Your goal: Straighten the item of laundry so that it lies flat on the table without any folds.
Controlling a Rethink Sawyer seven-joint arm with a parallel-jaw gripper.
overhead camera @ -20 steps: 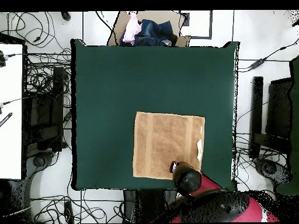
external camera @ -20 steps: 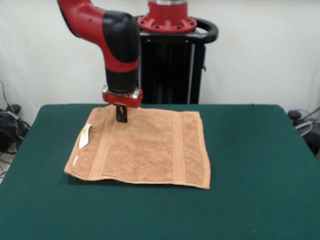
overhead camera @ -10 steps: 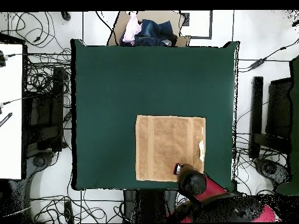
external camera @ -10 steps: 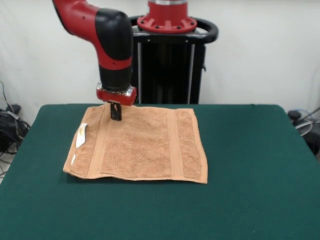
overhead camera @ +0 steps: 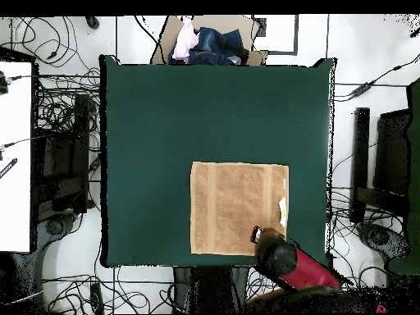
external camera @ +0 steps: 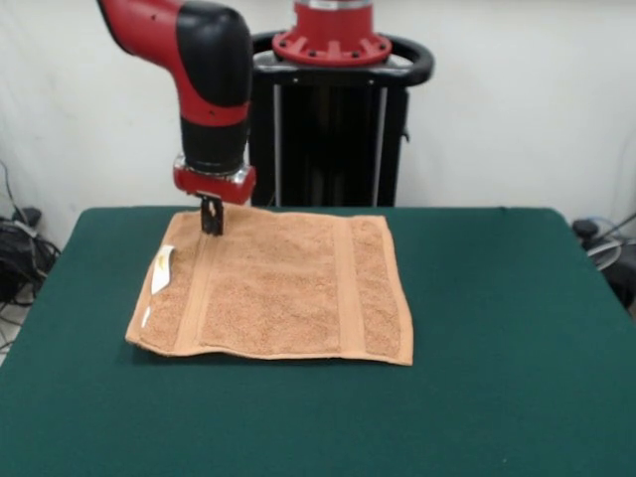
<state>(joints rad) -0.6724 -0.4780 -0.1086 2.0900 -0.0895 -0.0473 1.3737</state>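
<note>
Towel [external camera: 273, 288] lies spread flat on the table [external camera: 497, 328], toward 5 o'clock in the overhead view, its white label [external camera: 162, 269] at one side. The gripper [external camera: 211, 217] hangs just over a corner near the robot. The fingers are closed. The job looks nearly done.

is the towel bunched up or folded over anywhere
No: in the overhead view the towel lies spread as one flat rectangle on the green table, with all four edges straight and no corner turned over.
</note>
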